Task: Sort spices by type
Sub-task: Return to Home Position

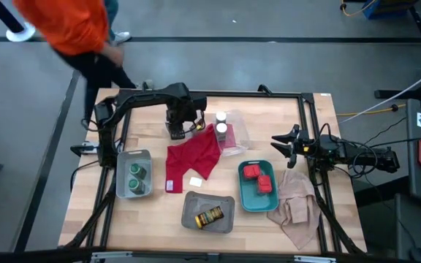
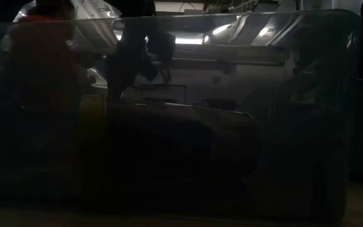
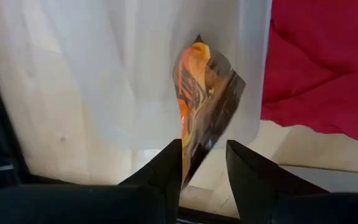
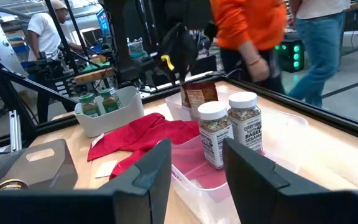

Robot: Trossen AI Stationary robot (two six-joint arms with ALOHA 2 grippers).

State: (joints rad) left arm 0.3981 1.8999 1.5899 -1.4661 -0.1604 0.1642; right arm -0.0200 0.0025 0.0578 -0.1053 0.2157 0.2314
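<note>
My left gripper (image 3: 204,165) points down over a clear tray (image 3: 135,74) at the table's far left-middle, also seen in the high view (image 1: 177,130). A dark brown packet with orange print (image 3: 205,102) reaches from between its spread fingers down toward the tray; it also shows in the right wrist view (image 4: 199,94). My right gripper (image 1: 282,145) is open and empty at the right, level, facing two white-capped bottles (image 4: 229,127) in a clear tray (image 1: 234,139). Green-lidded jars (image 1: 135,177), red tins (image 1: 257,177) and a yellow-labelled jar (image 1: 210,216) sit in trays. My left gripper has the packet's near end (image 3: 191,163) between its fingers, lying against the inner side of one finger (image 3: 166,171). Light shows between the packet and the other finger (image 3: 250,177). The fingers come from above. The packet stands roughly upright, twisted, over the clear tray.
A red cloth (image 1: 193,155) lies mid-table, a beige cloth (image 1: 296,206) at the right near corner. Grey trays (image 1: 123,184) (image 1: 193,219) and a teal tray (image 1: 248,199) stand along the near half. A person in orange (image 1: 68,28) is beyond the far left edge. A tray wall fills the low view.
</note>
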